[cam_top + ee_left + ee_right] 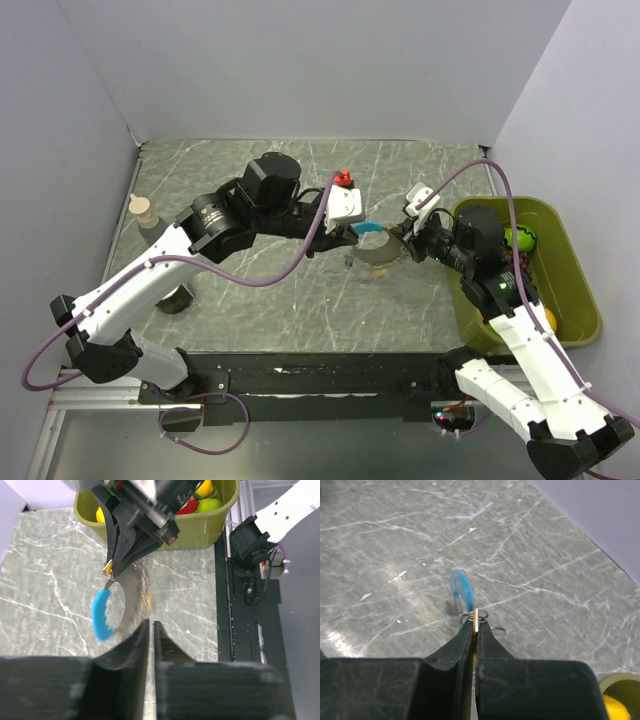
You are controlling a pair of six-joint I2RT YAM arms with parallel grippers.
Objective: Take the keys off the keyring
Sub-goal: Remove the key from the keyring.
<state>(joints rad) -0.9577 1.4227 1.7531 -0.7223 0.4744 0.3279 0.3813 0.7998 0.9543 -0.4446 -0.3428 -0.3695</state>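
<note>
The right claw [475, 622] is clenched on the keyring [132, 597], pinching it by its very tips. The ring hangs in the air over the middle of the table [300, 295], between the two claws. The blue strip [102, 615] hangs on its left side. A small orange bit [148, 601] may hang on the right, but it is too blurry to be sure.

The left claw [151, 630] is just near the ring. Its fingers are a thin crack apart and hold nothing.

The pinch on the ring is small. If the left claw tugs hard on a key, the whole ring could slip out and drop. The keys are tiny and the ring is floppy, so the left claw could close on air or grab the ring instead. A freed key could fall and bounce away.
</note>
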